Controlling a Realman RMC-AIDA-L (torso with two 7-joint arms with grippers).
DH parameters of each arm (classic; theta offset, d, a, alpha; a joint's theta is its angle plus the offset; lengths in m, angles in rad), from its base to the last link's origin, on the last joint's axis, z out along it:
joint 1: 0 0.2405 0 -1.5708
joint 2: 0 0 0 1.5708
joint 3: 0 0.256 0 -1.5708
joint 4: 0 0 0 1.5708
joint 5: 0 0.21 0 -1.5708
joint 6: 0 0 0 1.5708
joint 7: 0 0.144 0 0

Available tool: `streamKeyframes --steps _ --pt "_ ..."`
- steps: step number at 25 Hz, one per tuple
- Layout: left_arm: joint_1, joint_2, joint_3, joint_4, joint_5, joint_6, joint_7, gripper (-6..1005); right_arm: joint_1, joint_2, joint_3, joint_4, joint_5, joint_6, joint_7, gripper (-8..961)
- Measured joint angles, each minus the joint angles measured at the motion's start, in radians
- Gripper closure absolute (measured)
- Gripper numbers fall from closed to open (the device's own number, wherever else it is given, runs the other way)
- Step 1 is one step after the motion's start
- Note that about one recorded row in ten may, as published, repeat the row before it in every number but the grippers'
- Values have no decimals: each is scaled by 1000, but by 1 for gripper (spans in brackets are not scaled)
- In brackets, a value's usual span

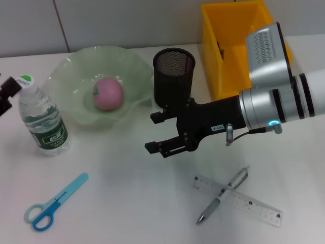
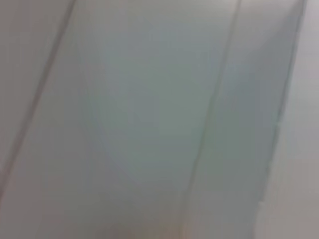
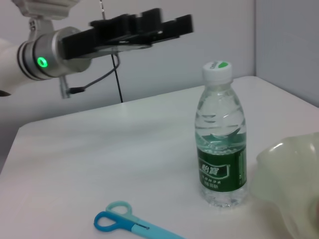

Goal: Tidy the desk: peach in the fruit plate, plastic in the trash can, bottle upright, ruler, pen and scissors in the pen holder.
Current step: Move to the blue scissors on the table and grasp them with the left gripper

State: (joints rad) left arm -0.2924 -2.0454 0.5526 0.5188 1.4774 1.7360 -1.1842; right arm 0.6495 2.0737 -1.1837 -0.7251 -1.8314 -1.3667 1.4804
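Scissors (image 1: 55,202), ruler (image 1: 237,200) and pen (image 1: 223,196) lie on our white tabletop (image 1: 127,203) below a grey panelled wall. Our right gripper (image 1: 158,133) hovers mid-table, fingers spread, empty; our left gripper (image 1: 7,94) is open, high above the table.

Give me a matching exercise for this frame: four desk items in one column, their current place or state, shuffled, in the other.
1. peach
2. bottle
3. pen
4. scissors

A. lying across the ruler
B. flat on the desk, near the front on the robot's left
C. inside the fruit plate
D. standing upright, cap on

Pairs: 1-C, 2-D, 3-A, 4-B
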Motion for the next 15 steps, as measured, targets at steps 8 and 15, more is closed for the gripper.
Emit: streamKeyframes --steps 8,15 --pt "5 24 88 129 139 64 -120 235 -15 0 1 3 -5 0 8 179" --pt "24 15 89 390 294 92 -285 240 -57 -5 1 -18 -10 -8 8 179"
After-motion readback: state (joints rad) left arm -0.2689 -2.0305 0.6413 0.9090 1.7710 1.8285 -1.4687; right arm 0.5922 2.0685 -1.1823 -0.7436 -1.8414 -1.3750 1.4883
